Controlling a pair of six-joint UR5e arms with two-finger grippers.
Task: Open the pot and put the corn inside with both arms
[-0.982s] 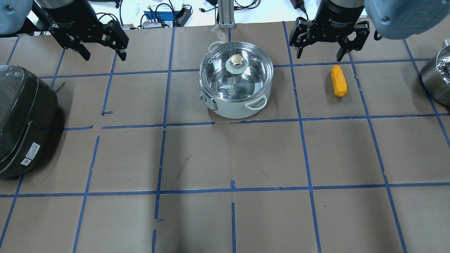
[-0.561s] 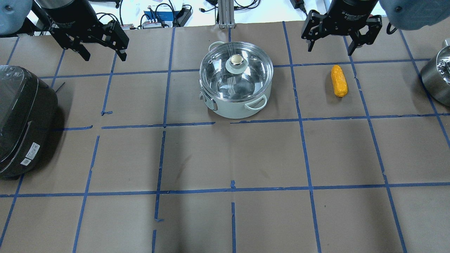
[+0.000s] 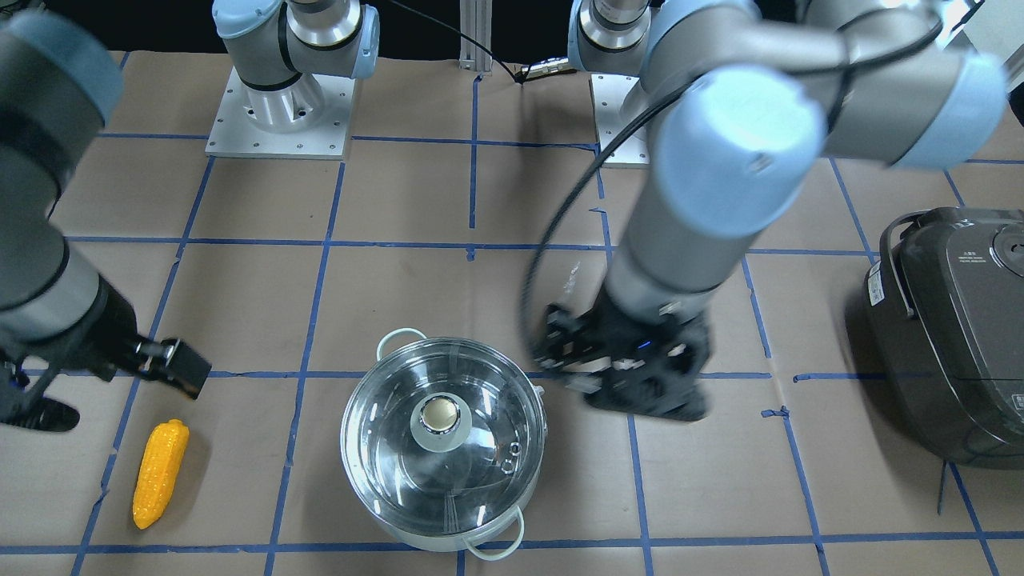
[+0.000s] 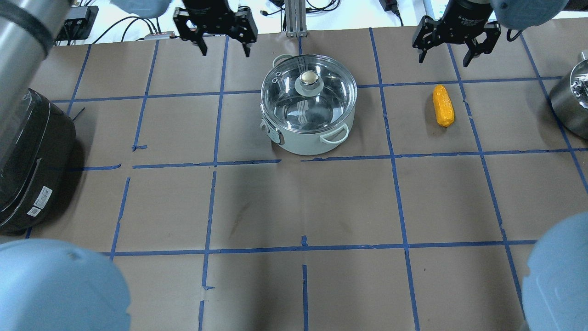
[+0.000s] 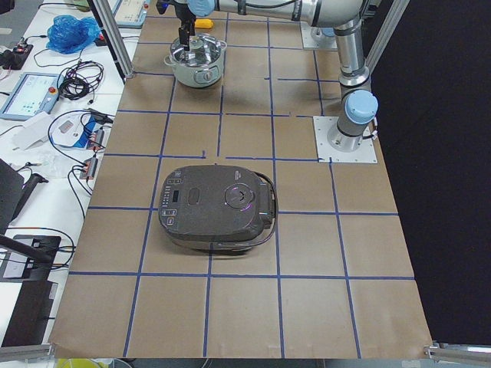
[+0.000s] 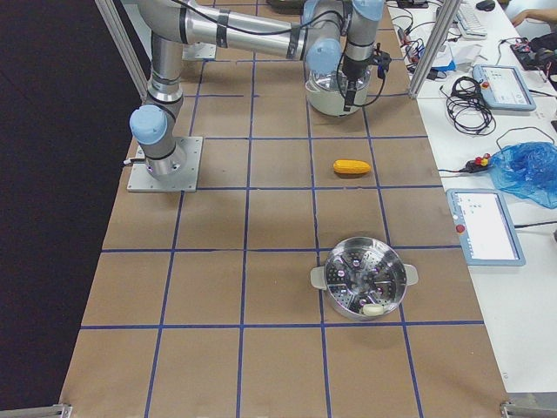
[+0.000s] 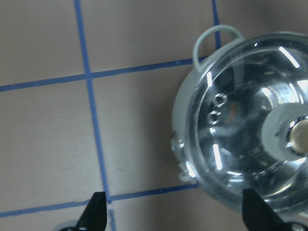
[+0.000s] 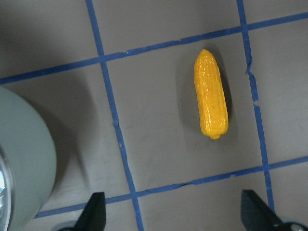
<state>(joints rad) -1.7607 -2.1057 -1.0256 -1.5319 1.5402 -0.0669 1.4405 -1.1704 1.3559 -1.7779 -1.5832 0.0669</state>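
The pot (image 4: 312, 142) stands on the worktop (image 4: 303, 202) with its glass lid (image 4: 294, 103) seated, so the opening step is not yet done. The corn (image 4: 443, 105) lies flat on the worktop, well apart from the pot on the robot's right side and touching nothing. Its long axis runs toward and away from the robot, with the tapered end pointing away. The right fingers (image 4: 421, 54) are spread wide and empty, held above the worktop on the robot's side of the corn. The corn therefore lies slightly away from the robot from them. The line between the two fingers runs across the corn's long axis, which suits a grasp across the cob's width. In the right wrist view the corn sits off-centre, nearer one finger, so a sideways correction appears necessary before descent. The left fingers (image 4: 202, 47) are likewise spread and empty, beside the pot and to the robot's left. The knob (image 4: 310, 78) lies to their right. The right arm is nearer the corn; the left arm is nearer the knob.
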